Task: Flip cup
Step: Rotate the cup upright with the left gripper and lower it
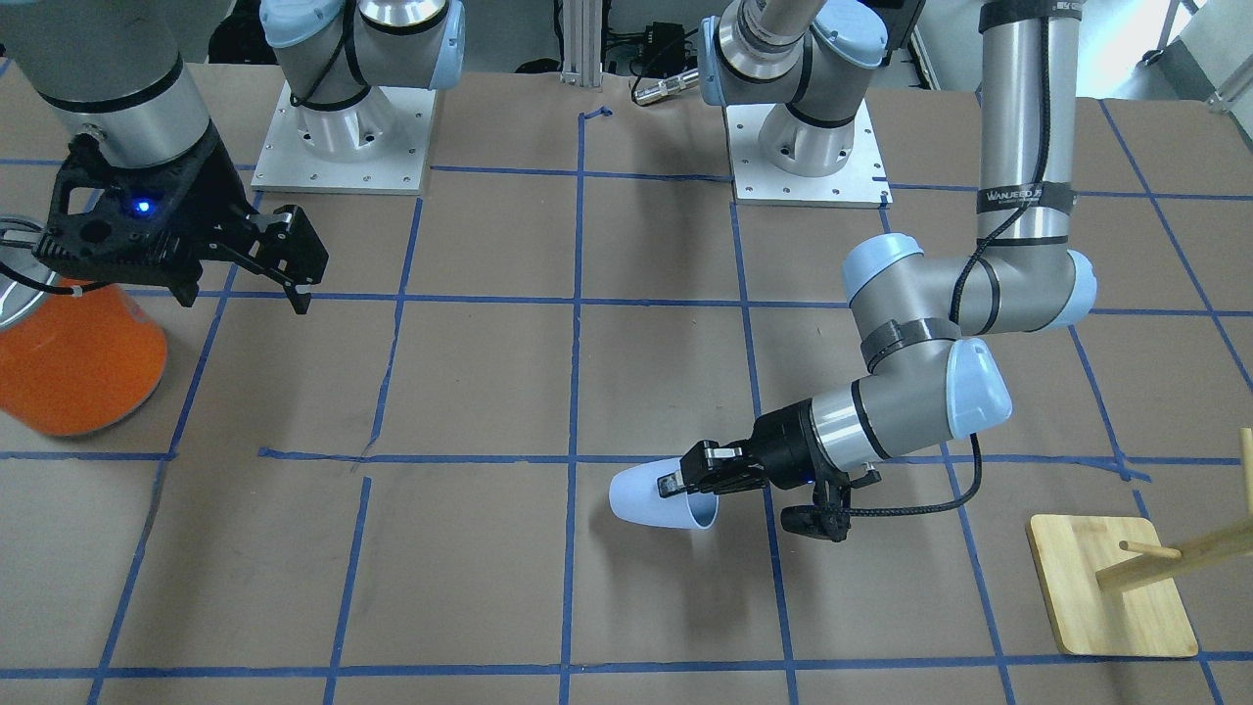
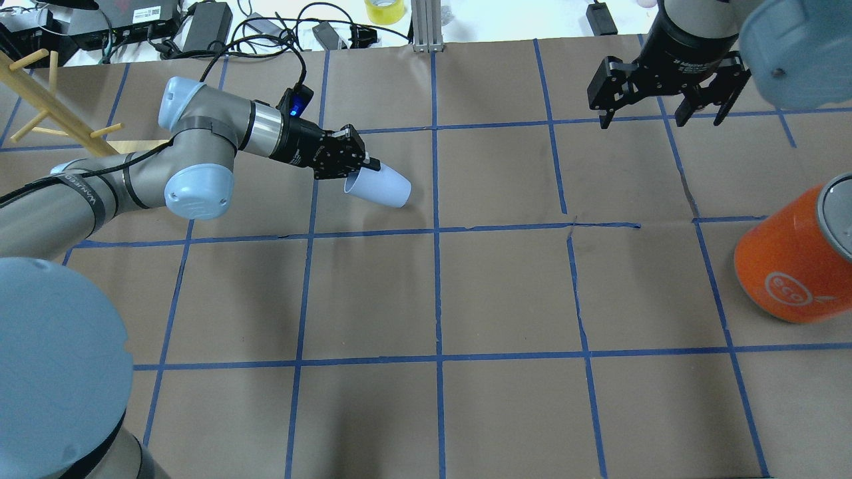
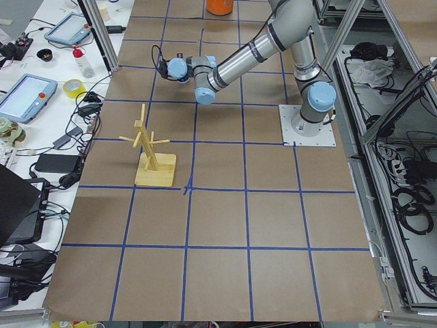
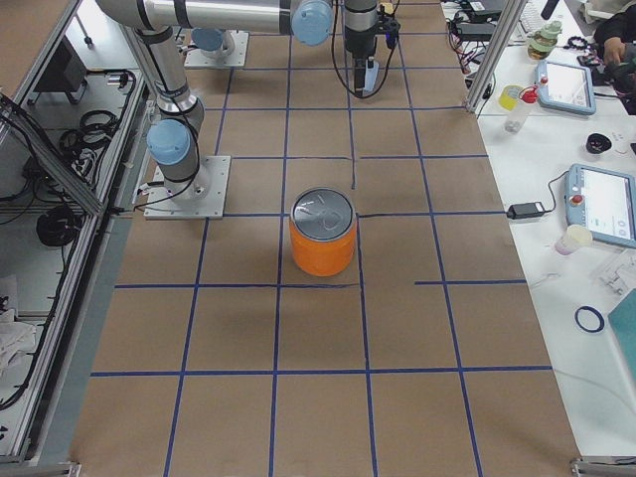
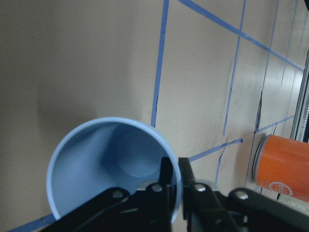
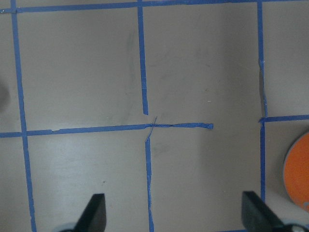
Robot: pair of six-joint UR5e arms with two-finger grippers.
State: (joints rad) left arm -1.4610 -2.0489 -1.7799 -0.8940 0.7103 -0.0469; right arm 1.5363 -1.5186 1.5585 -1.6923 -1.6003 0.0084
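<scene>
Now: left end effector (image 2: 370, 165) clamped on rim of the cup (image 2: 384, 187), mouth sideways, left of centre; advise slow wrist roll, firm pinch. Right end effector (image 2: 664, 118), upper right, fingers apart.

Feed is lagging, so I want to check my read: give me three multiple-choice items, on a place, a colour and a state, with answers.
1. Where is the pale blue cup? A. pinched in the left gripper B. standing free, upright C. stacked on another cup.
2. The wall of the metal-lidded can is: A. green B. orange C. white.
3. The right gripper is: A. shut on the cup B. shut on nothing C. open.
A: the left wrist view shows its rim pinched. B: orange in the overhead view. C: its fingers stand wide apart.
</scene>
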